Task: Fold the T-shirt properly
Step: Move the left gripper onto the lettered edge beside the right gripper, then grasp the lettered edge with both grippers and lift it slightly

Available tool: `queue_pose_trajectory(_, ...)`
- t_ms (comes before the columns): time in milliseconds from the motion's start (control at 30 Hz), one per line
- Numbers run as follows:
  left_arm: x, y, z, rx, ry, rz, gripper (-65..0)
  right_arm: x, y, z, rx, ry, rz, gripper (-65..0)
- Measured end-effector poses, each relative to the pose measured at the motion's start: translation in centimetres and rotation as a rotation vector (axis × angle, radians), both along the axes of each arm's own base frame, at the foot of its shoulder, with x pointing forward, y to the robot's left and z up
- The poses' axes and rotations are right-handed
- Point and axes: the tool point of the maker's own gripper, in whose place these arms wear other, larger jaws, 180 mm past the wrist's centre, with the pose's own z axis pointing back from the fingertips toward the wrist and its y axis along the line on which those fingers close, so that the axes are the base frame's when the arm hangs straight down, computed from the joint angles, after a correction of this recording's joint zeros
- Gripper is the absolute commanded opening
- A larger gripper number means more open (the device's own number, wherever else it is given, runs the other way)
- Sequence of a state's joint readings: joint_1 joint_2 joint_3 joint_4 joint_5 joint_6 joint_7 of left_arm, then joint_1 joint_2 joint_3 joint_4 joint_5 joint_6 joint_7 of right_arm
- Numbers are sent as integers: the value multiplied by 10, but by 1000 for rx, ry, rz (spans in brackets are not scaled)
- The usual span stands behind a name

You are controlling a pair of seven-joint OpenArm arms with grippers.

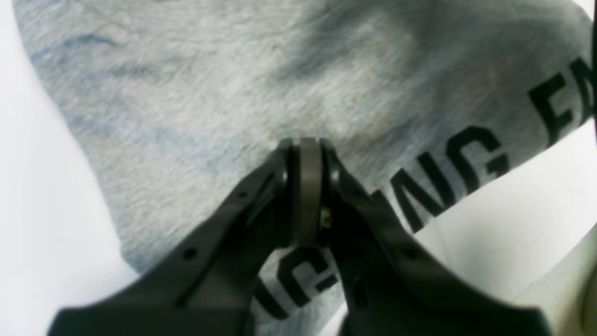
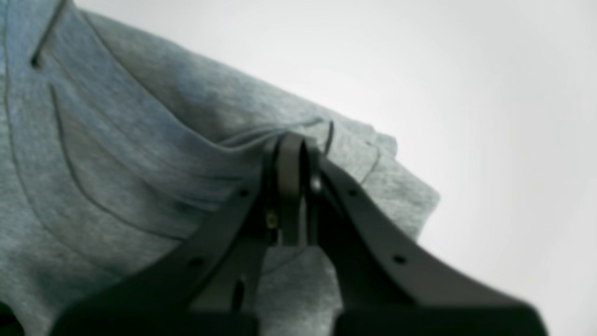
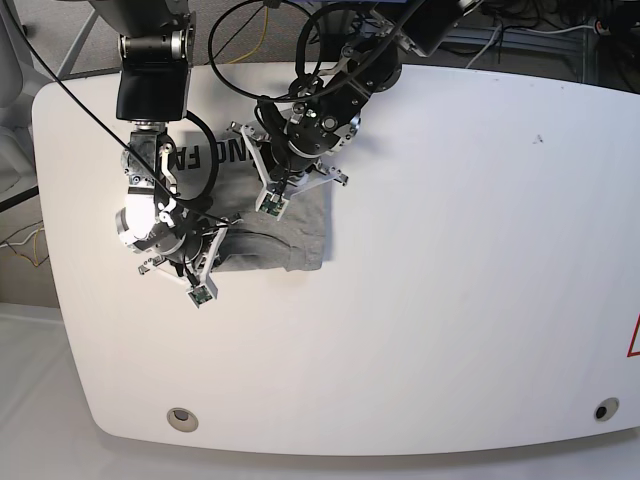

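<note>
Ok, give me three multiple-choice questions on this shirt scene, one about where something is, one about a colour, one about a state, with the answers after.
1. Where on the white table does the T-shirt lie?
A. far right edge
B. upper left part
C. near front edge

2. What colour is the lettering on the T-shirt?
A. red
B. white
C. black

3. How does the left pincer stand?
A. shut above the T-shirt
B. wide open above it
C. off the table

Answers: 1 B, the base view shows it bunched under both arms at upper left. 2 C, black capitals on grey in the left wrist view. 3 A, its pads meet with the fabric below the tips.
</note>
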State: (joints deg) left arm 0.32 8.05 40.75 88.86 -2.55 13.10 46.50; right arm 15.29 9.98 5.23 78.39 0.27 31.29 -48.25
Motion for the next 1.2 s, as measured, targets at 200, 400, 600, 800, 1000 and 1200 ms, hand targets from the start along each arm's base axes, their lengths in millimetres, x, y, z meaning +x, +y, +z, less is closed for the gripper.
queue_pose_trajectory(200,1,0,0,-1,-2,2,-631,-7,-5,-12,-3,34,-11,-644)
queue_pose_trajectory(400,5,3,-8,3,-6,18,-631,-13,-3,-28,57,0,-22,-644)
queue_pose_trajectory(600,11,15,-27,16,4,57,-631,-13,-8,-33,100,-18,-29,-644)
queue_pose_trajectory(800,14,15,-32,13,-13,61,-631,-15,-6,-36,110,-22,-33,-644)
queue_pose_trajectory(1000,14,14,-32,12,-13,61,-631,-15,-3,-36,121,-27,-38,-644)
queue_pose_trajectory(1200,15,21,-27,15,-25,60,-631,-10,8,-34,130,-32,-39,-644)
